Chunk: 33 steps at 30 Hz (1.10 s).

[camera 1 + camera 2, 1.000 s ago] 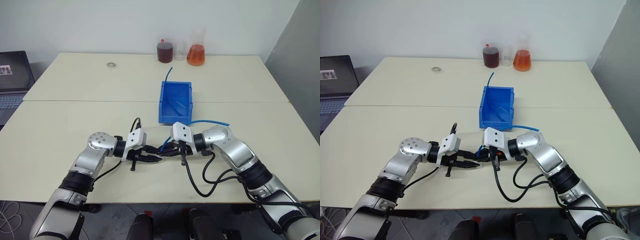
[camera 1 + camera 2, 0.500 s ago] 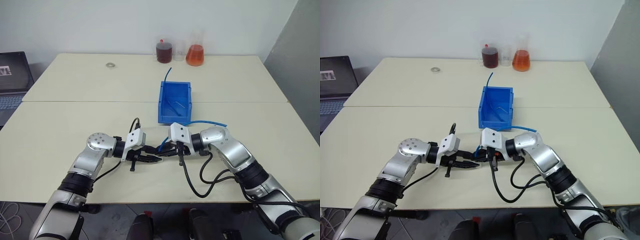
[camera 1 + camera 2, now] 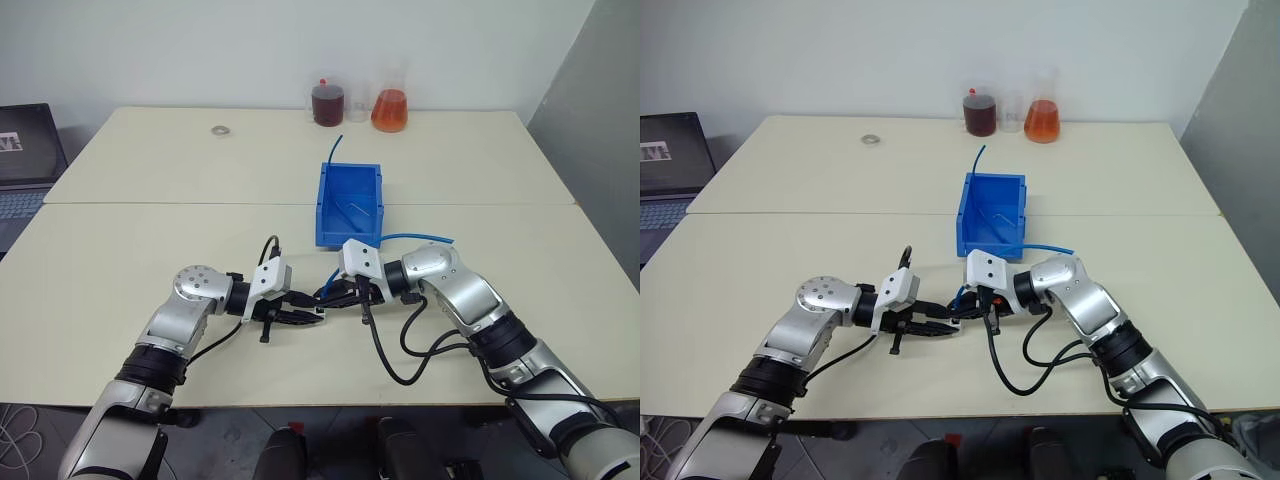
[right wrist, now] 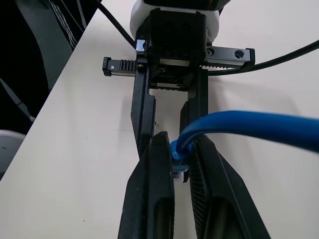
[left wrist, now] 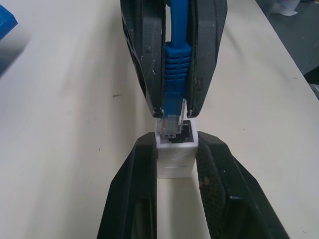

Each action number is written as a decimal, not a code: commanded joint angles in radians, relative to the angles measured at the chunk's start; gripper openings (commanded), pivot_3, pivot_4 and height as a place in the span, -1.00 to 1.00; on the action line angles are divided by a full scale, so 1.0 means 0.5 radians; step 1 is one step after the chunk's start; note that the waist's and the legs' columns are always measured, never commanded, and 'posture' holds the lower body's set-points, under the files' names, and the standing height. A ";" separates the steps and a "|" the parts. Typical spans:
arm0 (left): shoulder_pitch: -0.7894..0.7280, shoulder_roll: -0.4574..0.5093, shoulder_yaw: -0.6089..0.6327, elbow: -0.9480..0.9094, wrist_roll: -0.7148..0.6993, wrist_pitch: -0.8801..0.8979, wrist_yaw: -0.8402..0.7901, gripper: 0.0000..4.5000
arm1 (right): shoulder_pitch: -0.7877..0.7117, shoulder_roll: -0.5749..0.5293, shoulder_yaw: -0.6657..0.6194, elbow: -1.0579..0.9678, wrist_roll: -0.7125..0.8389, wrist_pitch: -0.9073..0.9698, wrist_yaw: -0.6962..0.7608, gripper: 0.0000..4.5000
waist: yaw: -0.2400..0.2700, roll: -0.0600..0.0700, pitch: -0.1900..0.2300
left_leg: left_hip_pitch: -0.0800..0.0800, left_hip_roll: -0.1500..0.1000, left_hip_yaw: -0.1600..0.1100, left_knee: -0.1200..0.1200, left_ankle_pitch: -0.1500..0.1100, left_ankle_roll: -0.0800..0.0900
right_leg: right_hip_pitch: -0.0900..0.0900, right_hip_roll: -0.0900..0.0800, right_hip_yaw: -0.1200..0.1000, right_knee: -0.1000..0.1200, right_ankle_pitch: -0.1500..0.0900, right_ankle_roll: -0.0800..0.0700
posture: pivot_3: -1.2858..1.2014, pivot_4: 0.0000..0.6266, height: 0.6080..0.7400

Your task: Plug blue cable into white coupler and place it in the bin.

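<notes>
The pale counter fills the scene, two slabs joined by a seam running side to side. A laptop sits off its edge at 9 o'clock. The blue bin stands just past the centre, toward 12 o'clock, its lowered lip facing the robot. At the far edge, at 12 o'clock, stand a jar of dark red liquid and a flask of orange liquid; a small ring lies at 11 o'clock.

Near the centre, toward 6 o'clock of the bin, the two arms meet tip to tip. The left fingers pinch the white coupler, its socket turned toward the other arm. The right fingers are pressed onto the blue cable just behind its clear plug, whose tip sits at the mouth of the socket, not pushed home. From the right fingers the cable arcs over that wrist toward 3 o'clock.
</notes>
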 commanded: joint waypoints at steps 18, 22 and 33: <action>0.050 0.025 -0.002 -0.050 0.029 0.029 0.004 -0.66 | 0.061 0.007 0.111 -0.002 -0.106 0.068 -0.013 -0.94 | -0.011 0.000 -0.001 | 0.002 0.000 0.000 0.000 0.000 0.000 | 0.001 0.000 0.000 0.000 0.000 0.000 | 0.03 -0.52 1.00; 0.063 0.021 -0.001 -0.066 0.030 0.034 0.011 -0.66 | 0.067 0.025 0.138 -0.005 -0.114 0.084 -0.007 -0.94 | -0.017 0.000 -0.002 | 0.003 0.000 0.000 0.000 0.000 0.000 | 0.002 0.000 0.000 0.000 0.000 0.000 | 0.03 -0.52 1.00; 0.080 0.024 0.008 -0.086 0.029 0.049 0.027 -0.66 | 0.068 0.020 0.232 0.011 -0.147 0.087 0.109 -0.94 | -0.025 0.002 -0.005 | 0.003 0.000 0.000 -0.001 0.000 0.000 | 0.003 0.000 0.001 0.000 0.000 0.000 | 0.03 -0.52 1.00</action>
